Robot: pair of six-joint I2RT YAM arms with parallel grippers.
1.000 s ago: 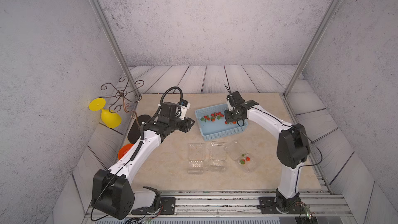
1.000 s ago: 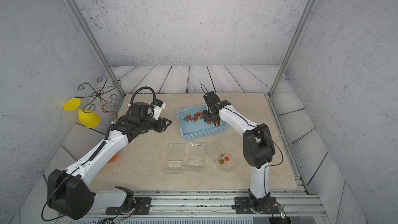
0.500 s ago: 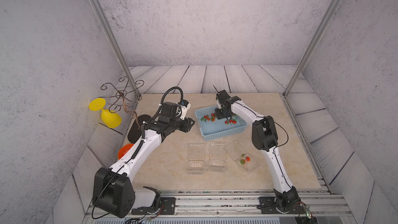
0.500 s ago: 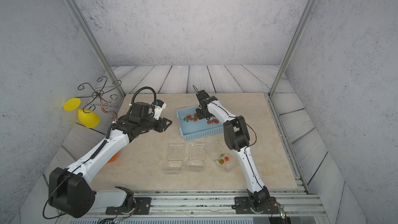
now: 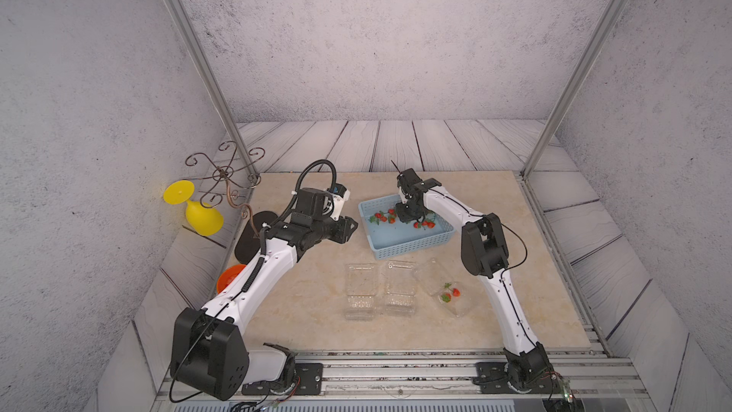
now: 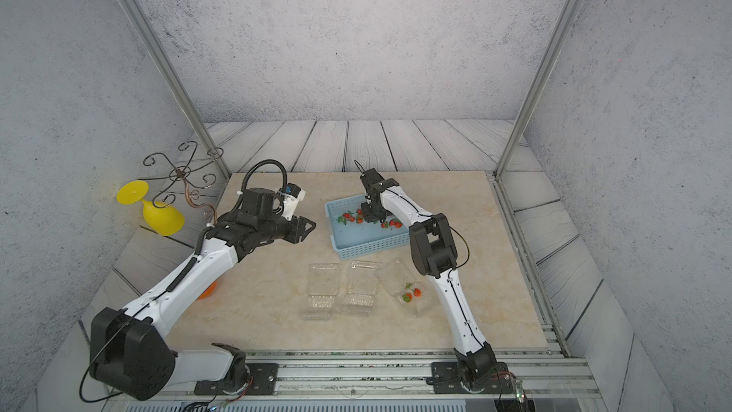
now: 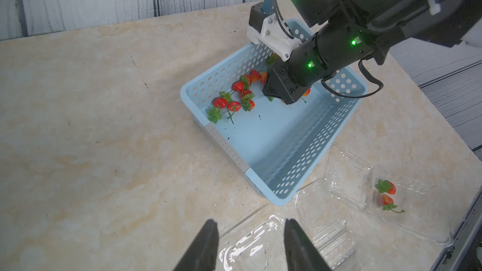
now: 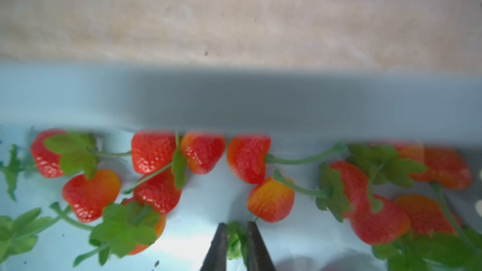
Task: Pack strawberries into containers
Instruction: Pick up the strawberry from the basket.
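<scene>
right tool (image 8: 236, 224) clamped on a leafy cap (image 8: 232, 242), lower centre | left tool (image 7: 250, 222) apart, empty | berries (image 7: 234, 100) light, soft, slippery: take stem or cap

I see red strawberries (image 7: 234, 106) with green caps, some shading orange, in the light blue basket (image 7: 307, 162) dotted with round holes; beside it, clear containers (image 7: 347, 178) on a mottled beige tabletop (image 7: 104, 126).

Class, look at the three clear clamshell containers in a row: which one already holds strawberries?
The right-end container, set askew, holds two strawberries; the middle container and left container are empty.
</scene>
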